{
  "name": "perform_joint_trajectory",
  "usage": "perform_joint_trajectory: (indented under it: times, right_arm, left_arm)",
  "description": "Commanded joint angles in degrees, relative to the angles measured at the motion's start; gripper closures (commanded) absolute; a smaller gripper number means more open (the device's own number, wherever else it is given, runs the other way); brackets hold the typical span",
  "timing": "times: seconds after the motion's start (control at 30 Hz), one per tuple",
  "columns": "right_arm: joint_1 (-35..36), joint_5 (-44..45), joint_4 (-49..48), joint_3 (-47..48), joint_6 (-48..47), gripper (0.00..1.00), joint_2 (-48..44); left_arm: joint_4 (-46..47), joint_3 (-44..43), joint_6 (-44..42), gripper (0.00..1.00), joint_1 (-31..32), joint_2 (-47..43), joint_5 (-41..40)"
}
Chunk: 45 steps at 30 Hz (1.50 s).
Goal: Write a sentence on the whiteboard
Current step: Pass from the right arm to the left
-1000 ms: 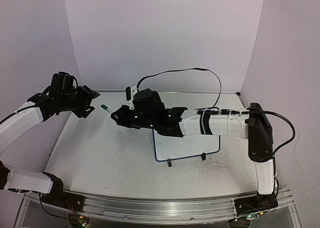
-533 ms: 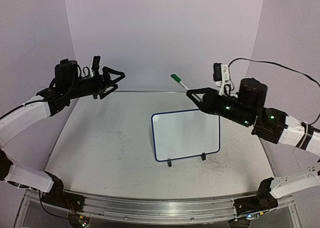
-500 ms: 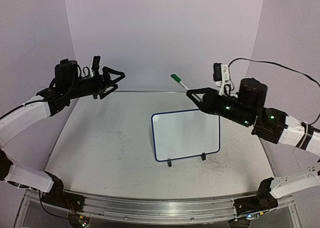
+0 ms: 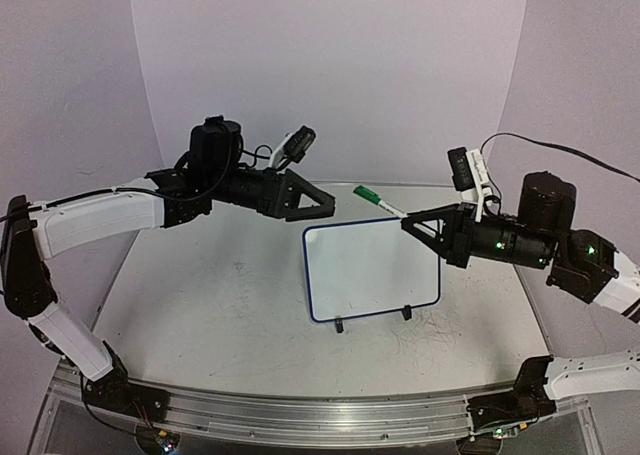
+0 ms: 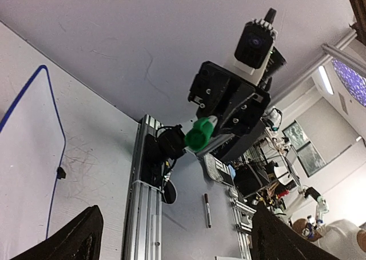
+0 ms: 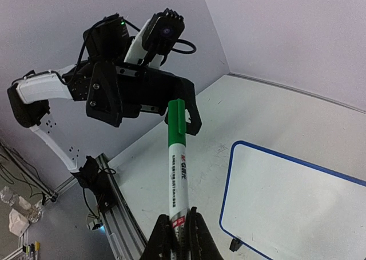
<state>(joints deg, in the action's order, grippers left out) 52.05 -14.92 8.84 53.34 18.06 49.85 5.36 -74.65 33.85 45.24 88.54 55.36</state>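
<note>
Overhead, the whiteboard (image 4: 372, 267) is standing upright on the counter (image 4: 200, 305), right of centre, and its two black clip feet (image 4: 340, 325) are sitting on its bottom edge. Its face is showing plain white inside the thin blue frame.

The right gripper (image 4: 408, 223) is hanging in the air over the far right part of the board, reaching in from the right. Its jaws are pressing together on the tail end of a marker (image 4: 378, 202). The green cap (image 4: 366, 194) is sitting on the marker and pointing left, out past the board's top edge.

In the right wrist view, the marker (image 6: 176, 168) is running straight up out of the right gripper (image 6: 180, 231), with the board's blue corner (image 6: 234, 151) lying below and to the right.

The left gripper (image 4: 318, 205) is reaching in from the left at about the same height, with its jaws standing wide apart and facing the cap. It is sitting near the cap but not touching it.

In the left wrist view, the two dark fingers (image 5: 83, 237) are framing the bottom corners, and the green cap (image 5: 197, 135) is pointing back at the camera between them and well beyond them. The board's edge (image 5: 28, 157) is showing at the left there.
</note>
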Motion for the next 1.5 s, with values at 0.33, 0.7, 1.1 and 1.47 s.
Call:
perform_joint_trajectory:
  times: [0.33, 0.7, 1.1, 1.47]
  right_arm:
    - [0.05, -12.12, 2.47, 5.5, -6.07, 1.0, 7.38]
    - [0.07, -11.82, 2.46, 5.66, -6.37, 1.0, 7.73]
    - [0.07, -11.55, 2.5, 4.92, -5.88, 1.0, 6.75]
    - [0.06, -0.38, 3.87, 6.58, -0.1, 0.77, 8.27]
  left_arm:
    - [2.85, -5.17, -2.79, 0.17, 3.27, 1.24, 10.41]
    - [2.9, -5.56, -2.12, 0.47, 4.39, 3.71, 12.39]
    - [2.89, -5.08, -2.83, 0.79, 5.03, 4.27, 14.31]
    - [2.42, -5.57, -5.1, 1.0, 3.96, 3.5, 9.51]
